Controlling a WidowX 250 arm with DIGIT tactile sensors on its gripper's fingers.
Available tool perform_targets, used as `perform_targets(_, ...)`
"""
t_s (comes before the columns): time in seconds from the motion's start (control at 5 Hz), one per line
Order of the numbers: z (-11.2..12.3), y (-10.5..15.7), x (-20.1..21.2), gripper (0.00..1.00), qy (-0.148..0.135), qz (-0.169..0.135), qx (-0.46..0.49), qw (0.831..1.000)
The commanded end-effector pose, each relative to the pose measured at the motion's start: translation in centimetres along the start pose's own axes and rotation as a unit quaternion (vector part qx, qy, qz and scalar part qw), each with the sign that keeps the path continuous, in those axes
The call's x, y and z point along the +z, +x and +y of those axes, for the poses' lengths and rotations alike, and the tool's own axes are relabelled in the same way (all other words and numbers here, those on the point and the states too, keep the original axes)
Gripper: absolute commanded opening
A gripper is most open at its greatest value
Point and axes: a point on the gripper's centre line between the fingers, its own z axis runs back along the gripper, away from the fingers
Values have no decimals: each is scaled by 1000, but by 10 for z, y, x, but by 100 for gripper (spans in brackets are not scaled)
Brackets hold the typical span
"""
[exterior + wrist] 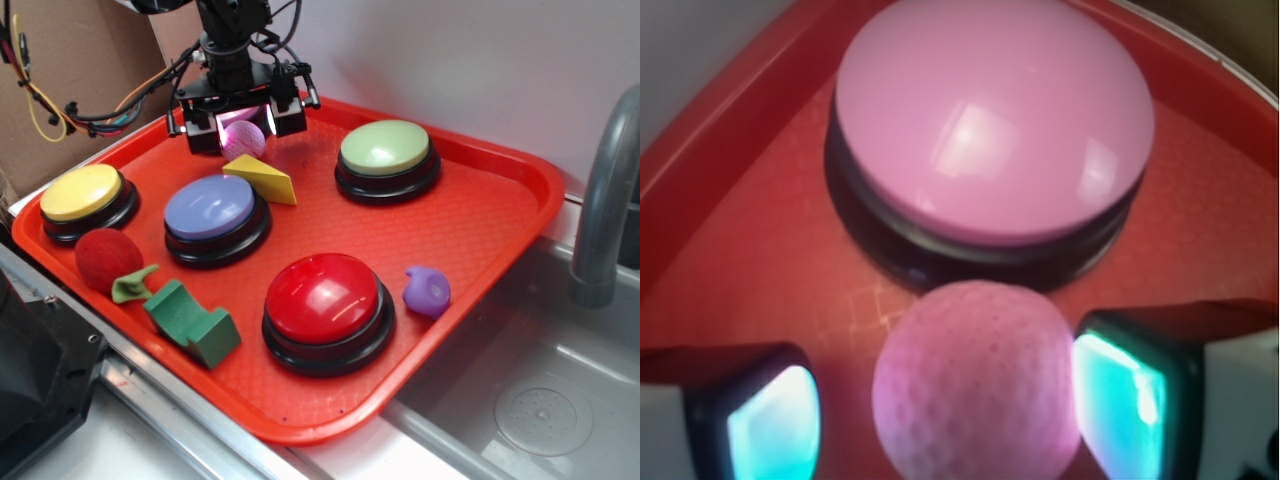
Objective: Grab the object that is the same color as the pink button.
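- We see a red tray (500, 215) carrying everything, set beside a metal sink (540, 400) with a grey faucet (605, 200) at the right.
- We see a red button (325, 300) near the tray's front, the largest dome on it.
- We see a lavender-blue button (212, 212) left of centre, a green button (387, 152) toward the back right and a yellow button (85, 195) at the left edge.
- We see the pink button (990, 120) fully only in the wrist view, just beyond the ball at the tray's back corner.
- We see the gripper (243, 120) at the back of the tray, its fingers (1130, 395) standing either side of the small pink ball (975, 385); the right one meets the ball, the left shows a slim gap, and they are open, not clamping it.
- We see a fuzzy red ball (107, 258), a green block (192, 325) and a yellow wedge (265, 180), the wedge just beside the pink ball.
- We see a purple lump (428, 291) right of the red button, and a small green scrap (133, 285) touching the red ball.
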Motion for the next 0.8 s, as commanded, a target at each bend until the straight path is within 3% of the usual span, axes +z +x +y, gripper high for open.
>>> perform_targets(0.0,6,17,14,0,-16,-5,-7,1000)
perform_targets(0.4,-4,28,55,0,-9,-17,-132,991)
perform_targets(0.6,-10,22,109,0,-78,9,-235,969)
